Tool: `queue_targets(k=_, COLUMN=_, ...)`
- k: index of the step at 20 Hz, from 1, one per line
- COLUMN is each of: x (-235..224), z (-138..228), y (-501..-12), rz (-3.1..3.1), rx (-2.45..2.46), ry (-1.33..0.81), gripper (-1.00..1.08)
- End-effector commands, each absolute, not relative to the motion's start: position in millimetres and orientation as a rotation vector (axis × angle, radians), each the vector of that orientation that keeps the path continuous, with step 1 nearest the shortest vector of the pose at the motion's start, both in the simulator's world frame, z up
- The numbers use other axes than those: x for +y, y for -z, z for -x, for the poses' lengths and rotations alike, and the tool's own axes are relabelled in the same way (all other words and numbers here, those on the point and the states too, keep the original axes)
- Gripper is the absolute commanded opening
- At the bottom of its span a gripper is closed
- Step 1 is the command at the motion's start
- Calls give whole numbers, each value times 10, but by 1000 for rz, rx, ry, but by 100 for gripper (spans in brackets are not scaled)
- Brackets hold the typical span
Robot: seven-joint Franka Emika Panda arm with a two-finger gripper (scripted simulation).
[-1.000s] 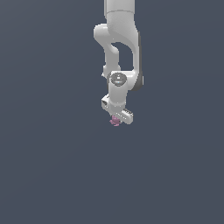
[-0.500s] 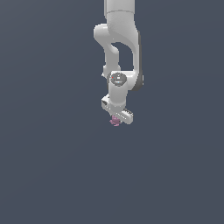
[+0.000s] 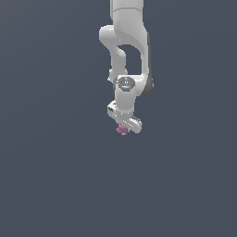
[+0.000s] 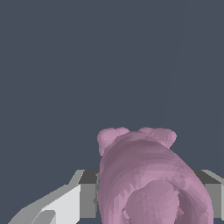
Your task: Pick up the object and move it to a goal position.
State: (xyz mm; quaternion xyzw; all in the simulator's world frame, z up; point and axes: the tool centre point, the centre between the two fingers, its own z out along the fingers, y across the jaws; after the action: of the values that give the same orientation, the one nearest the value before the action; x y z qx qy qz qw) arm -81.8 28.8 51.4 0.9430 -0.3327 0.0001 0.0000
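We see the arm [image 3: 127, 51] hanging down from the top of the exterior view against a plain dark grey-blue background, with no desk or other surface distinguishable beneath it. At its lower end the gripper [image 3: 124, 127] has its white bar tilted, running down toward the exterior view's right. The object [image 3: 121, 130], a small pink-mauve lumpy thing, sits directly under that bar, touching it and much smaller than it. In the wrist view we find the object [image 4: 148, 179] filling the gap between the fingers [image 4: 87, 199], one grey finger on each side pressed against its flanks, two rounded knobs on its far end. We record the fingers as clenched on the object. Whether the object touches any surface below, we cannot tell from either view
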Motion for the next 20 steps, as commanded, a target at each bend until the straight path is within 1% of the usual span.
queue_targets(k=1, x=296, z=720, y=-585, rz=-2963, rx=-1045, ry=-1, gripper=-100)
queue_targets(k=14, x=369, z=-58, y=-1108, rz=-2962, rx=-1045, ry=-1, gripper=-100)
queue_targets(k=20, x=393, z=-320, y=-1268, rz=-2962, rx=-1045, ry=0, gripper=-100)
